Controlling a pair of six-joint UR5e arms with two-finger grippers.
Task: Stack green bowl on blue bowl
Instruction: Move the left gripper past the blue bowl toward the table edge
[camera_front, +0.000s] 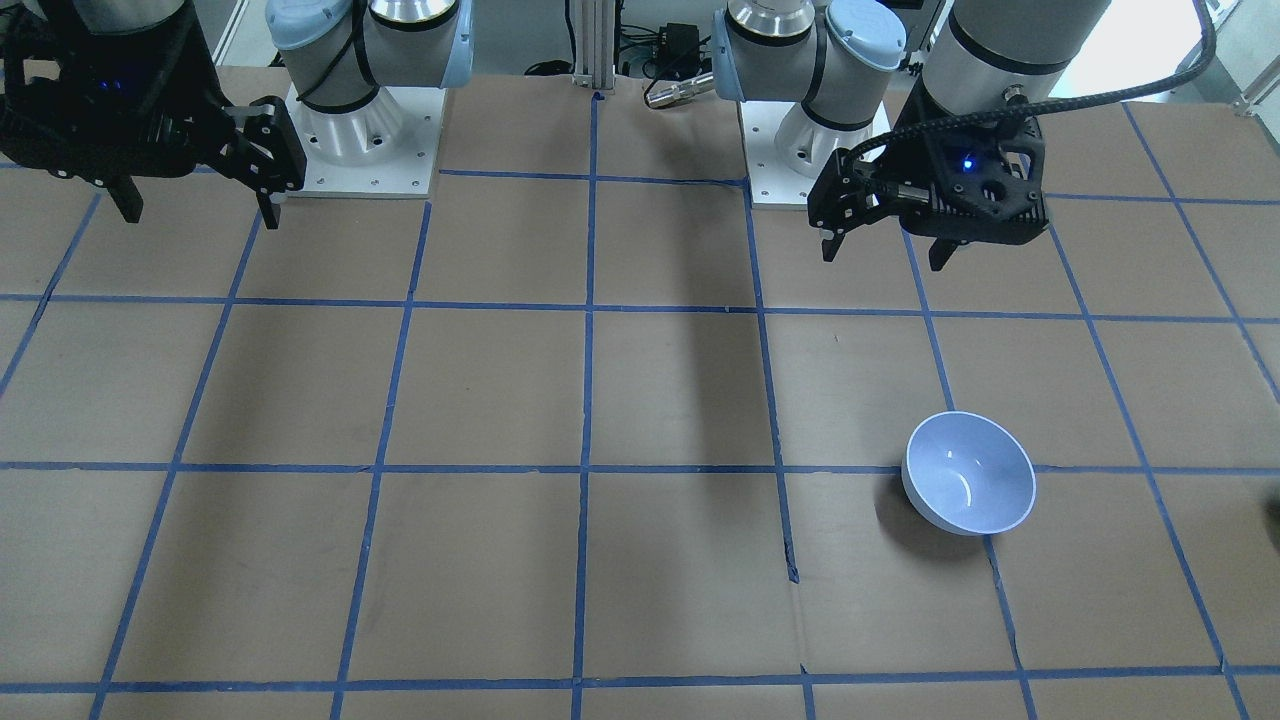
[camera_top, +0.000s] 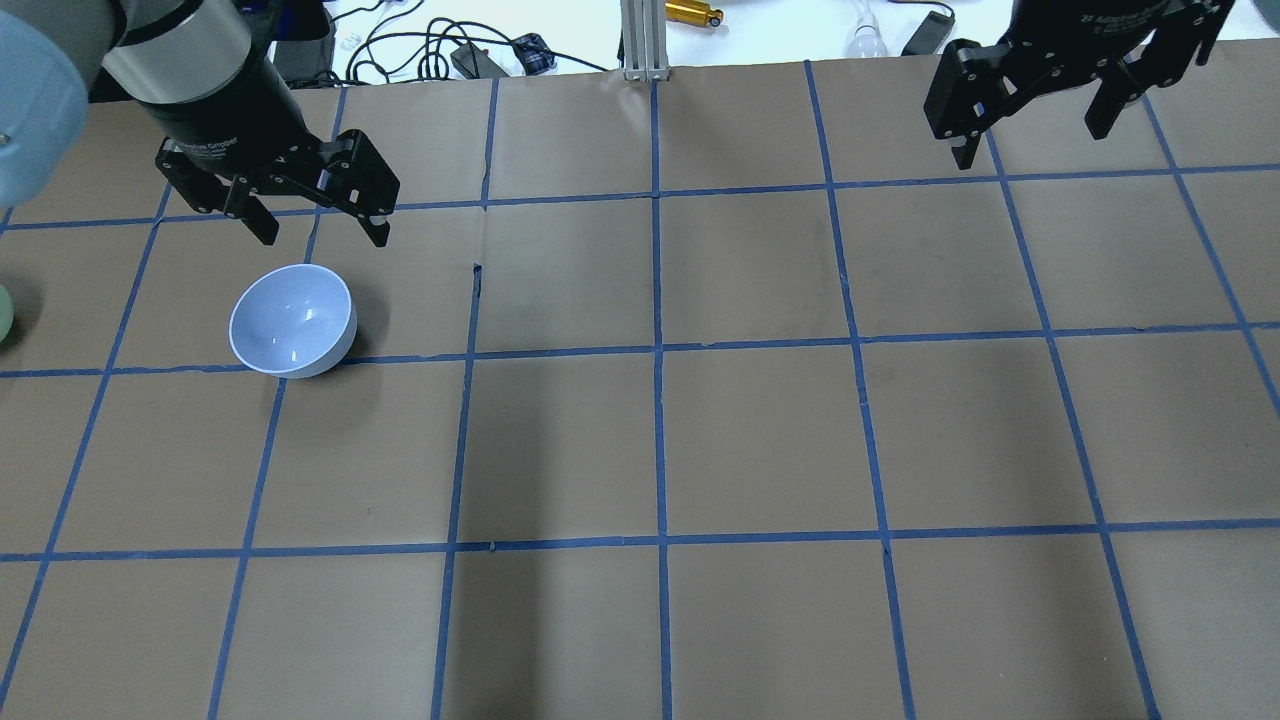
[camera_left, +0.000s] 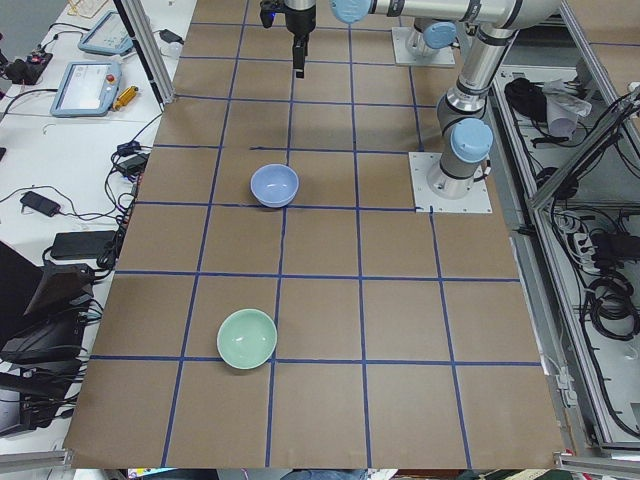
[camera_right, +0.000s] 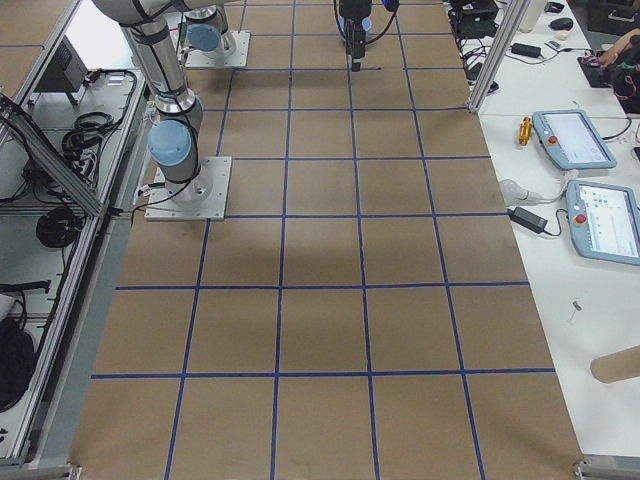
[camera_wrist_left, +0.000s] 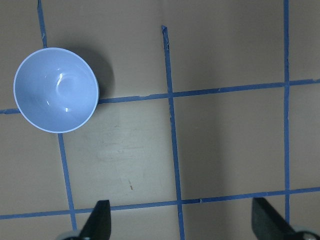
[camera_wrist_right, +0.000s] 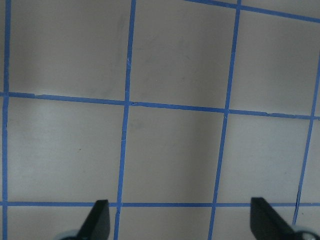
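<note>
The worktop (camera_top: 760, 440), brown paper under a blue tape grid, carries two bowls, one of each colour. The left claw (camera_top: 322, 238) hangs spread and empty above the worktop, near the blue bowl (camera_top: 292, 320). The right claw (camera_top: 1030, 145), likewise spread and empty, is well apart at the other side. The green bowl (camera_left: 247, 338) stands upright toward the worktop's left end, farther to the robot's left than the blue bowl, so the left arm is judged much the nearer. Being round, it has no long axis, and any point on its rim would likely serve for the pick
</note>
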